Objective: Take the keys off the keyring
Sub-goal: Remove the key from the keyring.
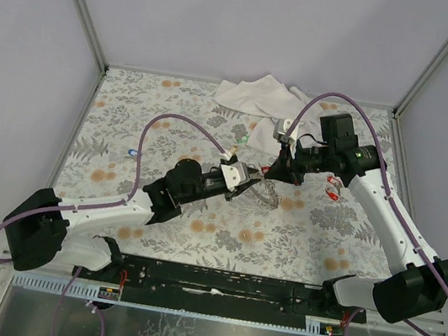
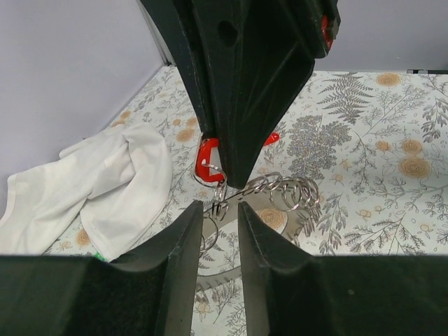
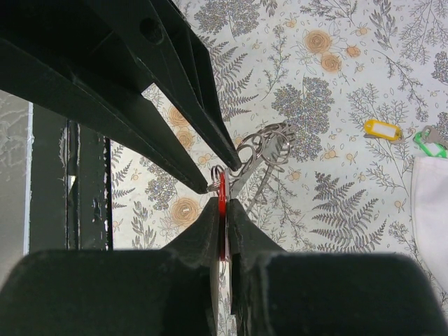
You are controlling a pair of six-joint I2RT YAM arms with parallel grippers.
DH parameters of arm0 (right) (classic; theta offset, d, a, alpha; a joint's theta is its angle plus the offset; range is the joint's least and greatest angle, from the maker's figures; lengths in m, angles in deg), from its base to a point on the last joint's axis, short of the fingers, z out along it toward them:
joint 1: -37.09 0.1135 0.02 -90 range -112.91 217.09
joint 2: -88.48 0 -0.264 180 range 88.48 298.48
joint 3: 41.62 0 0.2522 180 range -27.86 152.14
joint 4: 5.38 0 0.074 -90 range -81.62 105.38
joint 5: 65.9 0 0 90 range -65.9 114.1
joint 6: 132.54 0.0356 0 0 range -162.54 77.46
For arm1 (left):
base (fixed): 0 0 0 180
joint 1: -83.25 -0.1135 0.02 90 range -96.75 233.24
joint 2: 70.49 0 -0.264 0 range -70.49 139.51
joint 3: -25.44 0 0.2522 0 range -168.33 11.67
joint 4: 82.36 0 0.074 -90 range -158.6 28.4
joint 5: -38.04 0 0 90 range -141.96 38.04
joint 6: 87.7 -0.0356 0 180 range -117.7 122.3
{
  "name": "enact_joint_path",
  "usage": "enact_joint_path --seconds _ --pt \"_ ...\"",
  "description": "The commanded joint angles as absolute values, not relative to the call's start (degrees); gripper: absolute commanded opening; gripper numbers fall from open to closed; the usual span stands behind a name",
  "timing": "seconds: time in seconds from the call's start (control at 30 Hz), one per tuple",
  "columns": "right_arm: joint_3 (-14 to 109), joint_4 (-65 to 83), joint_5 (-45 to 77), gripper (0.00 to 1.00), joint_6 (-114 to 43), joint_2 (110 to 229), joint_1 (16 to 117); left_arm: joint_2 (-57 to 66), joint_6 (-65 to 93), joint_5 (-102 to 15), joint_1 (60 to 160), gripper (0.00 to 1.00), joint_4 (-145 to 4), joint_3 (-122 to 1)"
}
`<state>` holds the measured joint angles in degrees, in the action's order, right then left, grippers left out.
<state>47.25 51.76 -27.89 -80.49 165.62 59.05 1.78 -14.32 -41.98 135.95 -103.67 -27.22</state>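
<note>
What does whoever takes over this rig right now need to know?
Left gripper: closing on the silvery metal ring chain, mid-table.
Right gripper: shut on a small red-headed key that appears linked to the chain.
Done: lying loose on the table are two more red keys, a blue-headed key, a green-headed key and a yellow-tagged key.
Left: pull the gripped red key off. I cannot tell whether other keys remain on the chain.
The crumpled white cloth lies at the far edge.

No legible text, label, brand, number or sign anywhere
</note>
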Motion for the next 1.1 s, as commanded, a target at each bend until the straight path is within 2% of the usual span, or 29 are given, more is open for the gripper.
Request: enact_joint_path --seconds 0.0,0.23,0.37,0.47,0.8,1.07 --pt "47.6 50.3 -29.7 0.0 -81.2 164.9 58.8 2.3 -15.3 -42.1 135.9 0.24 -103.7 -29.6" --pt "47.5 50.3 -29.7 0.0 -81.3 164.9 58.7 2.7 -15.2 -42.5 135.8 0.2 -103.5 -30.2" --pt "47.6 50.4 -29.7 0.0 -81.3 164.9 58.8 2.8 -15.4 -42.5 135.8 0.12 -103.0 -30.5" --pt "47.7 50.4 -29.6 0.0 -81.2 164.8 58.8 2.6 -15.4 -42.3 135.8 0.0 -102.9 -30.4" --pt "48.3 50.5 -27.6 0.0 -80.7 164.9 57.7 -2.0 -14.5 -44.3 135.7 0.0 -106.7 -25.0" --pt "46.9 49.3 -20.2 0.0 -80.8 170.1 57.5 -5.0 -12.0 -46.5 135.8 0.0 -113.0 -20.4"
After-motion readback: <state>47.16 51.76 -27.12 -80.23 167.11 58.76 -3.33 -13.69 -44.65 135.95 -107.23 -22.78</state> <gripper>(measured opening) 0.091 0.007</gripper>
